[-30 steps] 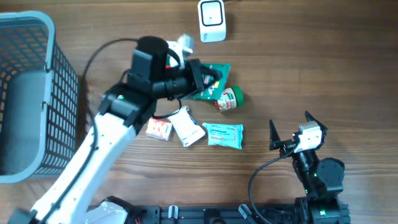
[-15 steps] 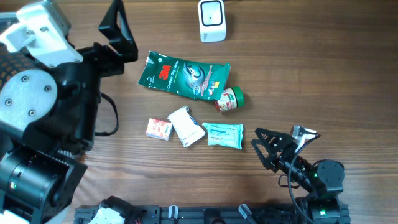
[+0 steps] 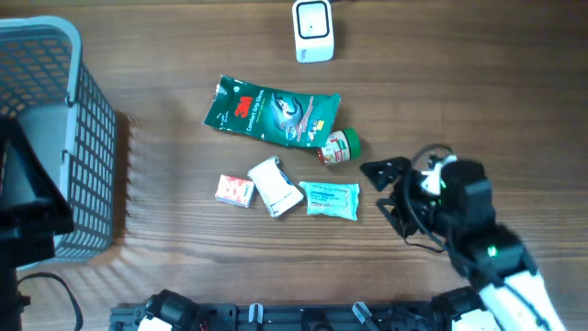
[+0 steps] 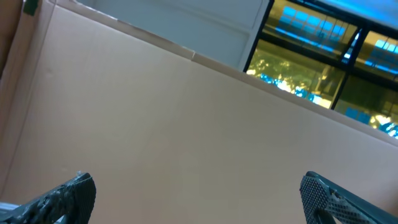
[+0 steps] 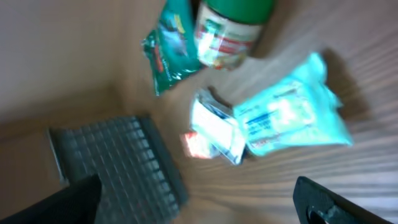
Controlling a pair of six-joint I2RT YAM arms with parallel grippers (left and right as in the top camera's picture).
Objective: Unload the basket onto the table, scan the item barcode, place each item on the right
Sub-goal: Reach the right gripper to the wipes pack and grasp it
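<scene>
So, my guess for the item to scan is the pale teal plastic wipes packet (image 3: 331, 199), lying flat on the brown wooden table (image 3: 496, 83) just beside the right gripper (image 3: 380, 193); that claw is spread wide with nothing in it, pointed at the packet's right end. To do this bit well I'd come down over a short edge and pinch it clean, without catching the small jar with the green lid (image 3: 338, 147) just above it or the white cardboard box (image 3: 275, 187) right up against its left side; then lift it toward the white boxy scanner (image 3: 313, 30) at the far edge, well apart. The left gripper (image 4: 196, 198) is also wide open and empty, aimed up at a beige wall (image 4: 155, 124); overhead it's only a dark shape cut off at the frame edge by the grey mesh basket (image 3: 92, 156). No barcode is readable anywhere; the right wrist view is pretty blurry.
</scene>
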